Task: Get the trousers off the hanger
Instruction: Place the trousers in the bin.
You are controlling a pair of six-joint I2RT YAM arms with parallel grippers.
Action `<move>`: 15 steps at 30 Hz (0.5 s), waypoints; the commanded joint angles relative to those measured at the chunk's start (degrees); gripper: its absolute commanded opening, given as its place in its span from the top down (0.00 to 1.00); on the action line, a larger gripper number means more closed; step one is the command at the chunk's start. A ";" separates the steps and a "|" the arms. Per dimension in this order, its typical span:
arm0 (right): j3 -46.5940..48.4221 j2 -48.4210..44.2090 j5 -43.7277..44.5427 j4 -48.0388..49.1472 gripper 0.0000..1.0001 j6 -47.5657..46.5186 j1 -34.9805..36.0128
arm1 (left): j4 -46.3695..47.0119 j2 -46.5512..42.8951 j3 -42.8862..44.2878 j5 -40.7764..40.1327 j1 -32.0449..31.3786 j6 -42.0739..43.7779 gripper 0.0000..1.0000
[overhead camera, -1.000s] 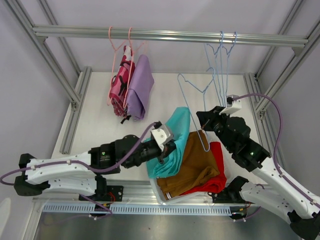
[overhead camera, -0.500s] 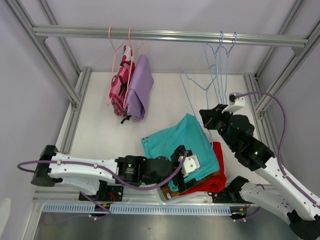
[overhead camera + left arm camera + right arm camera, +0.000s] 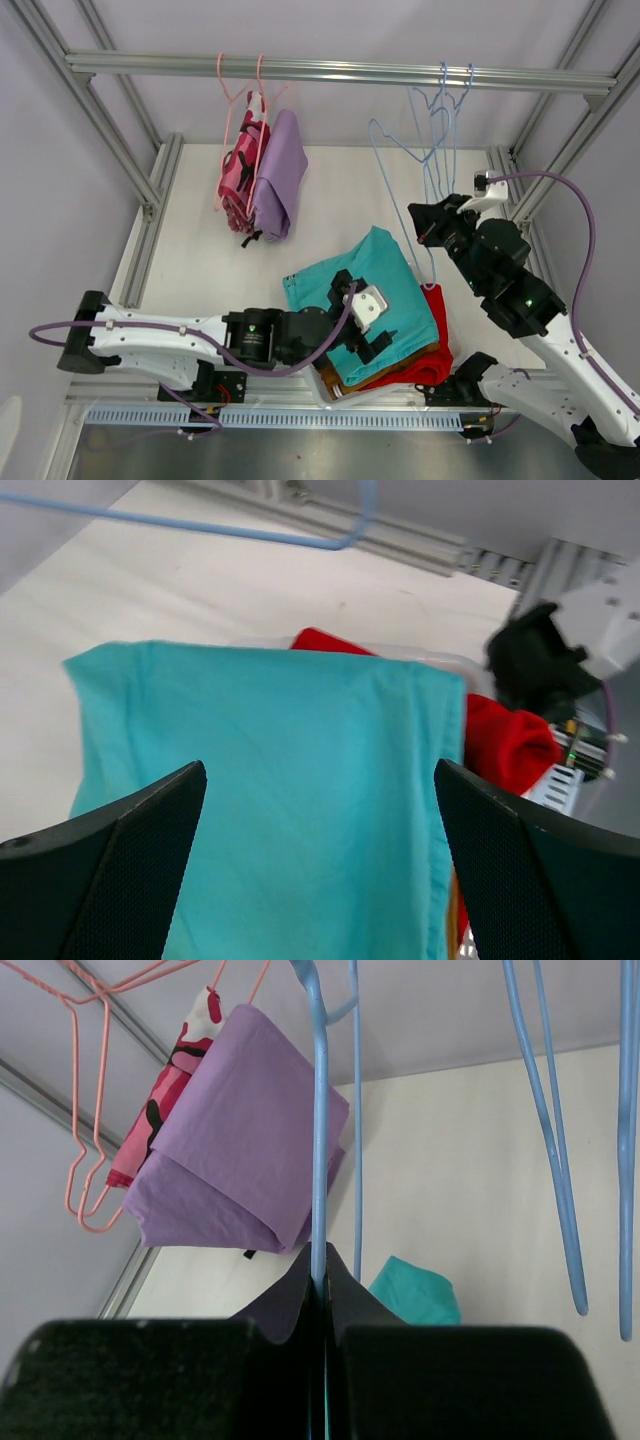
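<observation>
Teal trousers [image 3: 400,290] [image 3: 280,780] lie spread on top of a pile. Mustard-brown trousers [image 3: 335,378] and red trousers [image 3: 435,350] [image 3: 505,740] show under them. My left gripper [image 3: 360,315] [image 3: 320,770] hovers just above the teal cloth, wide open, with nothing between its fingers. My right gripper [image 3: 430,222] [image 3: 322,1270] is shut on the wire of a bare blue hanger [image 3: 320,1110], held up to the right of the pile. Lilac trousers [image 3: 278,180] [image 3: 240,1150] and pink camouflage trousers [image 3: 238,175] [image 3: 190,1050] hang on pink hangers [image 3: 228,90] at the back left.
A metal rail [image 3: 340,70] crosses the back. Two more bare blue hangers [image 3: 450,110] [image 3: 545,1110] hang from it at the right. The pile sits in a white bin [image 3: 312,385] at the near edge. Frame posts stand along both sides.
My left gripper carried the teal trousers down onto the pile, opened and let them go. My right gripper raised the blue hanger up and back towards the rail.
</observation>
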 commanded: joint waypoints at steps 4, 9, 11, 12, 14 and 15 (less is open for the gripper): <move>1.74 -1.06 -1.65 0.18 1.00 -1.17 -0.26 | -0.85 3.53 4.65 -5.01 5.59 -6.51 0.01; 0.51 -2.21 -2.35 -0.87 1.00 -1.43 -0.26 | 1.88 10.89 4.04 -3.25 7.96 -11.60 0.01; -0.11 -3.43 -2.44 -1.48 1.00 -1.35 -0.26 | 1.88 13.28 2.81 -2.11 8.58 -15.46 0.01; -0.98 -3.70 -2.44 -1.49 1.00 -1.35 -0.26 | 2.83 14.34 2.11 -1.58 8.58 -16.78 0.00; -1.95 -4.58 -2.27 -1.66 1.00 -1.26 -0.26 | 3.20 16.80 -1.48 0.26 8.50 -23.01 0.01; -2.74 -5.19 -2.27 -1.84 1.00 -1.17 -0.26 | 2.85 17.50 -2.46 0.70 8.50 -25.56 0.01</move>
